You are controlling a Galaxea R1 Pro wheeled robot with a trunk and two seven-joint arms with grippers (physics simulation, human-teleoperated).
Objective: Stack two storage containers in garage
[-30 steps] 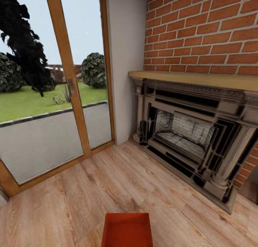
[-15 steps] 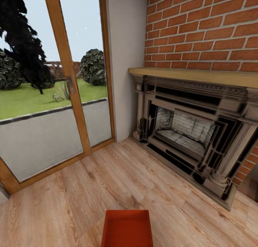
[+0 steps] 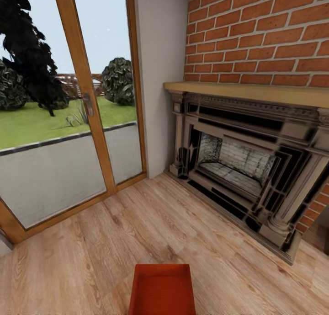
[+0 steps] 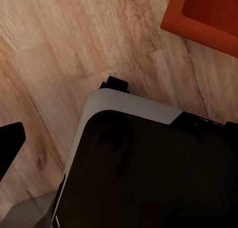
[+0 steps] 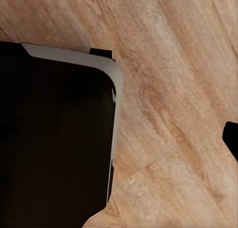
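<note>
One orange-red open-top storage container (image 3: pixel 162 290) sits low in the head view, right in front of me on the light wood plank floor (image 3: pixel 114 242) of the living room. Its corner (image 4: pixel 208 14) also shows in the left wrist view, beyond my dark base (image 4: pixel 148 168). The second container is out of view. A black fingertip (image 4: pixel 10 143) of the left gripper hangs over the planks, away from the container. In the right wrist view a black fingertip (image 5: pixel 232 138) hangs over bare planks. Nothing is seen in either gripper.
A red brick fireplace (image 3: pixel 237 168) with a wooden mantel (image 3: pixel 256 93) stands ahead to the right. Glass doors (image 3: pixel 50 123) in a wooden frame fill the left, with lawn and shrubs outside. A white wall strip (image 3: pixel 160 77) separates them.
The whole head picture has slid slightly upward, so the camera has moved. The container keeps nearly the same place at the bottom of the view.
</note>
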